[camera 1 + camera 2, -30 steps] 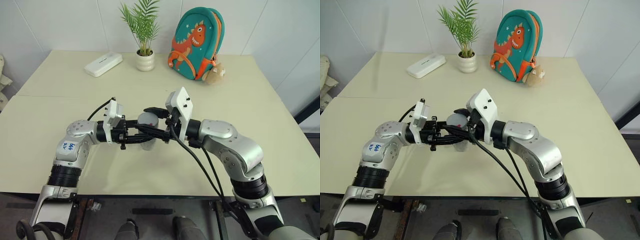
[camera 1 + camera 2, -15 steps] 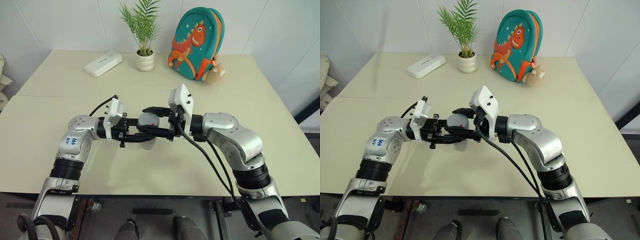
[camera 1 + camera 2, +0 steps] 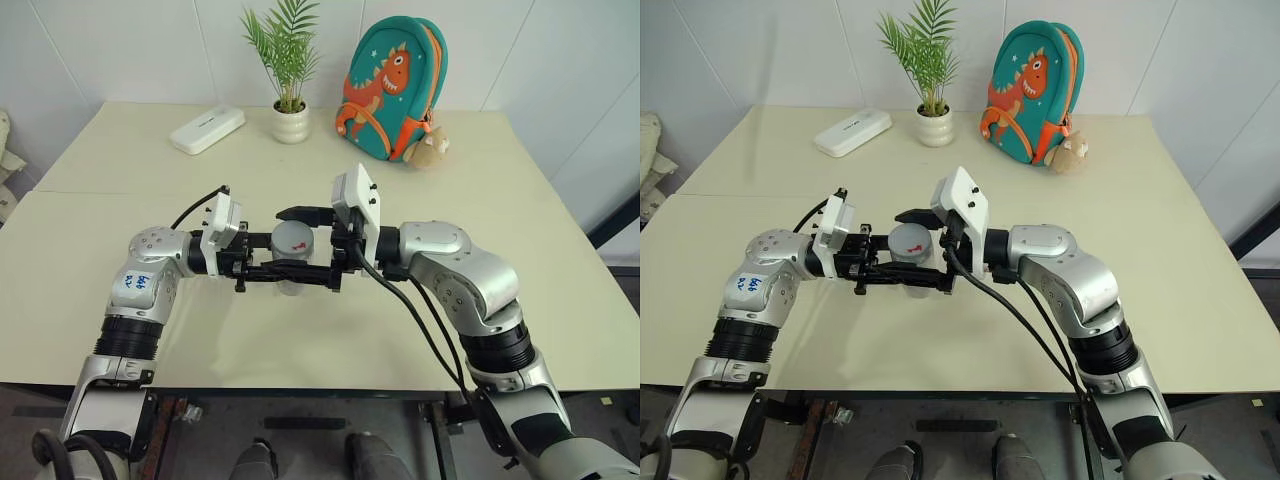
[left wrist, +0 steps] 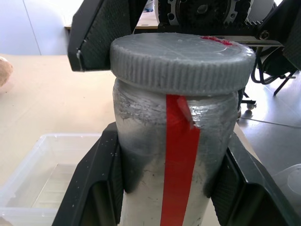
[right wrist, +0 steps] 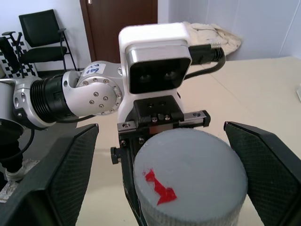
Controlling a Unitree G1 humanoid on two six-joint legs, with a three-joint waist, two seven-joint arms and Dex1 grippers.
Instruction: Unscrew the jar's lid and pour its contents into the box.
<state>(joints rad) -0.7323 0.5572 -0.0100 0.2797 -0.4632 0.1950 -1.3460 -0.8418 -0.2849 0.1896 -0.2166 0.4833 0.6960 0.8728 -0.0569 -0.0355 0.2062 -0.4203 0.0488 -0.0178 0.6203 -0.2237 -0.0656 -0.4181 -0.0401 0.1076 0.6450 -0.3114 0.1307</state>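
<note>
The clear jar point(image 4: 178, 155) with a red stripe is held upright above the table, and my left gripper point(image 3: 284, 266) is shut on its body, one black finger point(image 4: 94, 186) on each side. The grey ribbed lid point(image 5: 190, 174) sits on top with a red mark on it. My right gripper point(image 5: 170, 179) is open, reaching in from the opposite side. Its fingers point(image 5: 70, 174) stand apart on either side of the lid without touching it. The clear box point(image 4: 37, 174) lies on the table below and beside the jar. The contents cannot be made out.
At the back of the cream table point(image 3: 120, 300) are a white flat case point(image 3: 207, 128), a potted plant point(image 3: 290, 122), a teal dinosaur backpack point(image 3: 393, 85) and a small plush toy point(image 3: 430, 150). The table's front edge runs close below both arms.
My right gripper was shut on the lid and has now opened, its fingers spread to either side of it. The left gripper keeps its hold on the jar.
</note>
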